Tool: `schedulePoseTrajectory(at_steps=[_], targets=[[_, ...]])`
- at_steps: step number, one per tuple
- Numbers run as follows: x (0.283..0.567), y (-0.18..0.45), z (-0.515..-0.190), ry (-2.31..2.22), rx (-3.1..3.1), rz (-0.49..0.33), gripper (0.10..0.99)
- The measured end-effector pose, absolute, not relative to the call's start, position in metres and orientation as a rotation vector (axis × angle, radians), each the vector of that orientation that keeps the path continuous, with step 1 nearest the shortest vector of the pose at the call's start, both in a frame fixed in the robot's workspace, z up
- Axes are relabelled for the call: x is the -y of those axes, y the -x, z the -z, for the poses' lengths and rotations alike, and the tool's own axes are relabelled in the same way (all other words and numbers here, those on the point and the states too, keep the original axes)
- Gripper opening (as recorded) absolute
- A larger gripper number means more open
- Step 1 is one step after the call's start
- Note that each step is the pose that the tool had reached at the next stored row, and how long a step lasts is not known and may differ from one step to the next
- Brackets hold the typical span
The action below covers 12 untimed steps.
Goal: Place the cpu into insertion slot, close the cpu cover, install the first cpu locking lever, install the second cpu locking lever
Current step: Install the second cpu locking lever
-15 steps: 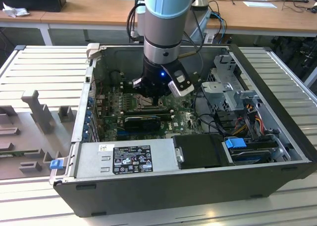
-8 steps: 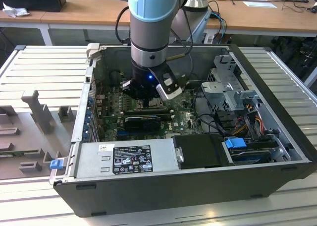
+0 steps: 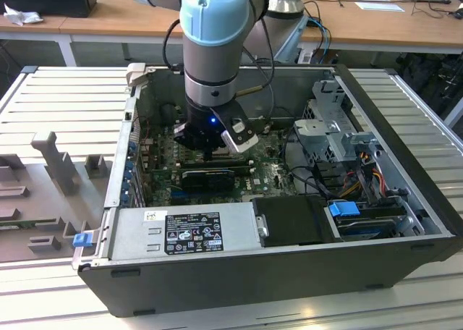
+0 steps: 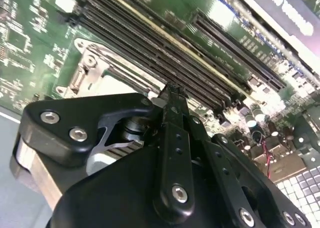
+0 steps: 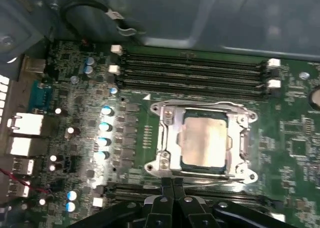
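Fingers [image 5: 172, 188] pressed together, empty, beside socket [image 5: 165, 160]. Chip [image 5: 205, 138] seated under frame [image 5: 170, 133]: light, rigid, fragile — probably best held by edges.

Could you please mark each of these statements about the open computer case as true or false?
1. The pale silver-beige square cpu lies in the insertion slot on the green circuit board. True.
2. The thin silvery cpu cover stands raised upright. False: it lies flat, framing the cpu.
3. The gripper is shut, its fingertips together beside the slot's edge. True.
4. The gripper holds the cpu. False: it holds nothing.
5. In the exterior view the arm reaches into the dark computer case. True.
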<state>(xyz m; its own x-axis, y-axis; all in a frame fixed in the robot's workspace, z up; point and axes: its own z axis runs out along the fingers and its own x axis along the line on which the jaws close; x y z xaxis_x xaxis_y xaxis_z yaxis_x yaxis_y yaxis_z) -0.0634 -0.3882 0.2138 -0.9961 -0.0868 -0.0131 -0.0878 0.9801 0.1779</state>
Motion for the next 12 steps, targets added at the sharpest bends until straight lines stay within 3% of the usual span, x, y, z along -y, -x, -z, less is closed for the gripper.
schedulePoseTrajectory(at_steps=[6,9,12], targets=[[0.391,0.071,-0.206,0.139,-3.11,-0.364,0.106],[0.394,0.075,-0.202,0.139,-3.095,-0.453,0.106],[0.395,0.076,-0.2,0.139,-3.092,-0.473,0.106]])
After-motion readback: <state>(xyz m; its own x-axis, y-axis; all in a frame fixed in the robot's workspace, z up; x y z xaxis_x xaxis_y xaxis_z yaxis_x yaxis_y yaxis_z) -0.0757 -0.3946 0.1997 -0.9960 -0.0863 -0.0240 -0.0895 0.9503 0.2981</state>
